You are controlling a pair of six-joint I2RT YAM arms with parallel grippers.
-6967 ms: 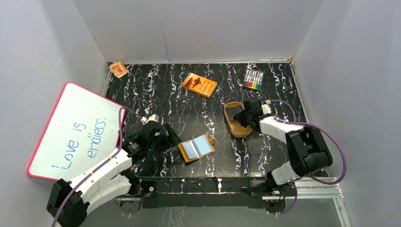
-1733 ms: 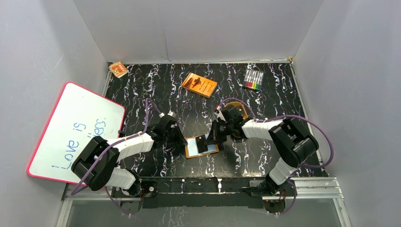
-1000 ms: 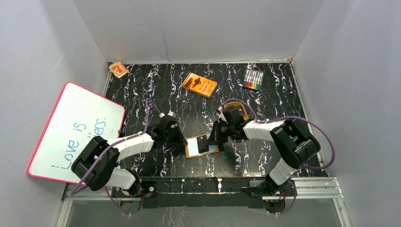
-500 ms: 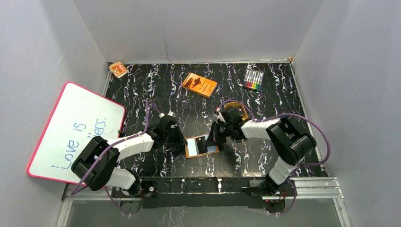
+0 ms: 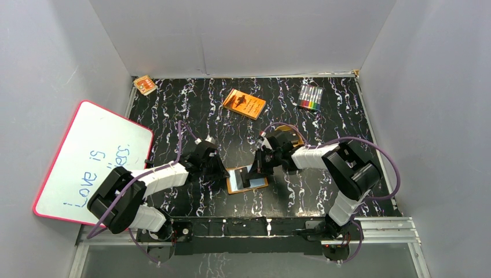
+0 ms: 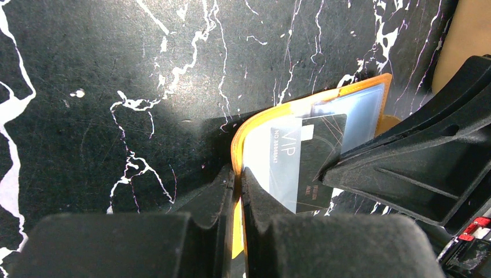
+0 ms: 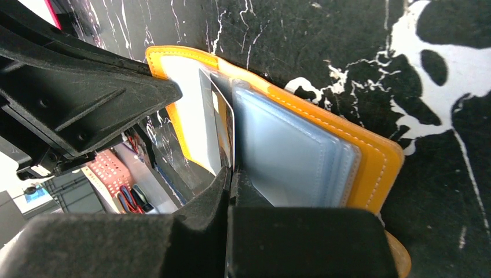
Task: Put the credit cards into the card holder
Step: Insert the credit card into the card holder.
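The card holder (image 5: 233,184) lies open near the front middle of the table, orange outside with pale blue-grey pockets (image 7: 289,150). My left gripper (image 5: 223,172) is shut on the edge of its left flap (image 6: 289,110) and holds that flap raised; the jaws (image 6: 237,174) pinch the orange leather. My right gripper (image 5: 256,169) is shut on a black credit card (image 6: 315,156) printed with "VIP". The card's far end lies against the inner pockets, edge-on in the right wrist view (image 7: 223,121), where the right gripper (image 7: 230,174) clamps it.
An orange book (image 5: 244,103) and a pack of coloured markers (image 5: 310,97) lie at the back. A tan oval tray (image 5: 288,132) sits partly hidden behind the right arm. A whiteboard (image 5: 87,156) leans at the left, and a small orange item (image 5: 145,84) is in the back left corner.
The right gripper has edged left with the card, further over the open card holder. The left gripper has moved down and closed on the flap.
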